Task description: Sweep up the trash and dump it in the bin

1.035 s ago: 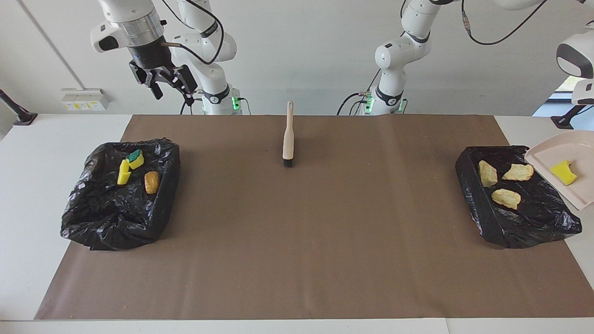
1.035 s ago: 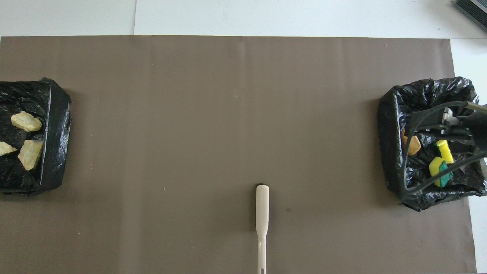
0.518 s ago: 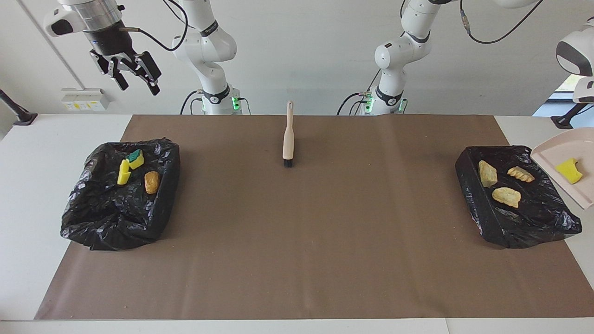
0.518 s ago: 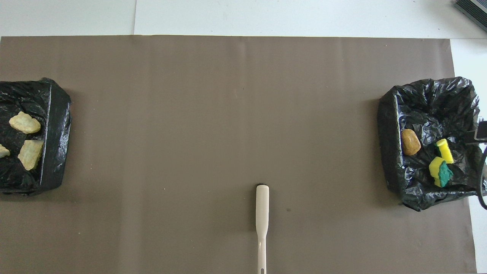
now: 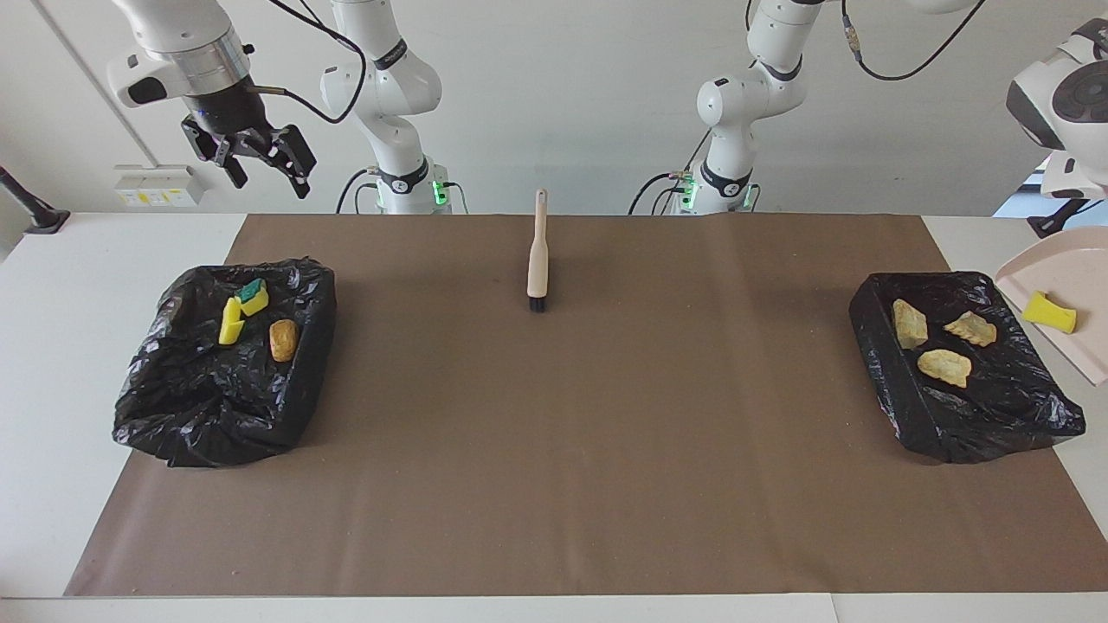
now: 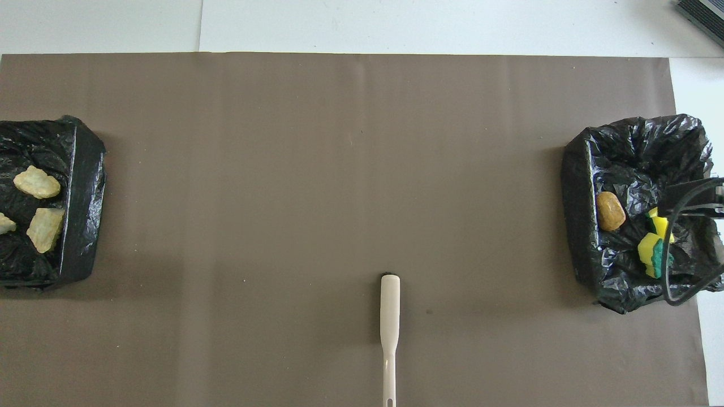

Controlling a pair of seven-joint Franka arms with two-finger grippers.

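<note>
Bins lined in black sat at both ends of the mat: one (image 5: 961, 363) held three tan chunks (image 5: 943, 367), the other (image 5: 221, 363) two sponges (image 5: 230, 321) and a brown chunk (image 5: 283, 339). Beside the first, the dustpan (image 5: 1069, 290), its holder out of view, carried a yellow sponge (image 5: 1049, 312). Brush (image 5: 537, 251) lay midway. Right gripper (image 5: 264, 169) hung open over the table edge near its bin.

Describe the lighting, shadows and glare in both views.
Facing view: even, soft light; the black bin bags glint in small highlights, and the brush casts almost no shadow. Overhead view: a faint broad shadow darkens the brown mat near the brush; the bag at the right arm's end shines in crinkled patches.
</note>
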